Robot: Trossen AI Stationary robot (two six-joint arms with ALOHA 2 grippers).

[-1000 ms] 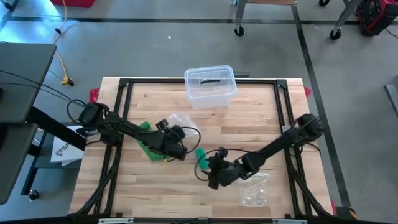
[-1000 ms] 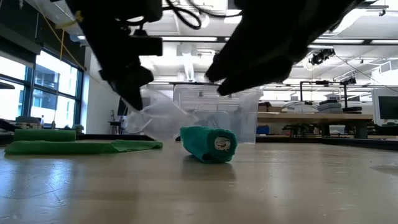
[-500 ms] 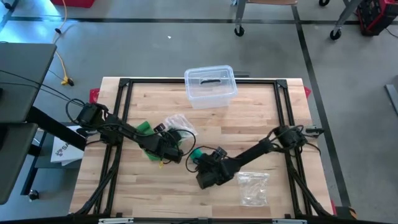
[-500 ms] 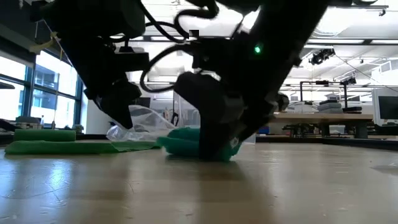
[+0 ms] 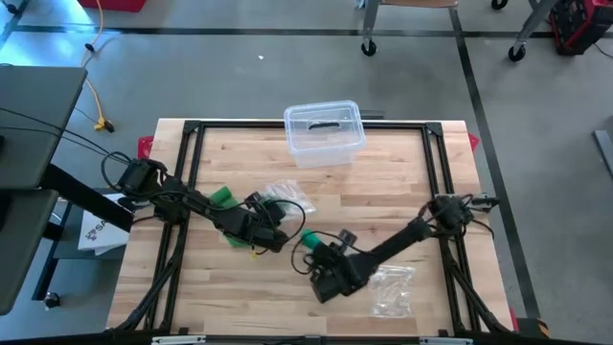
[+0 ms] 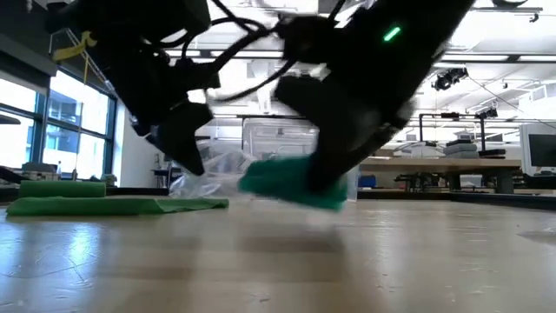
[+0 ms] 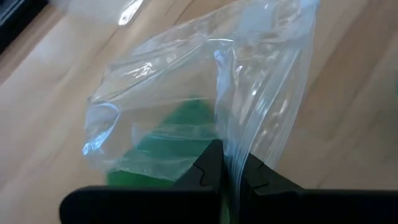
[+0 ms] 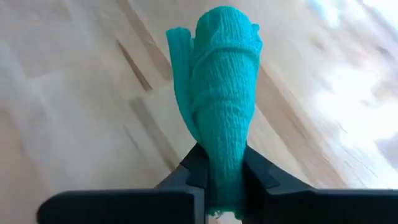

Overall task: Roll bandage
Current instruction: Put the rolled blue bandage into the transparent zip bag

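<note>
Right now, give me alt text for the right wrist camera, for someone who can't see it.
The right gripper is shut on a rolled teal bandage, which sticks out forward from between its two dark fingers. A loose flap of bandage runs along one side of the roll, and the light wooden table lies blurred behind it.

Teal roll (image 8: 221,118): its lower end is hidden between the right gripper (image 8: 222,171) fingers; blurred in the low view.
Plastic bag (image 7: 205,99): one edge hidden in the left gripper (image 7: 225,171); its far corner is cut off by the frame.
Green bandage (image 7: 168,140): seen partly through the bag in the left wrist view, edges clear in the low view.
Clear box (image 5: 324,132): dark contents too small to tell.
</note>
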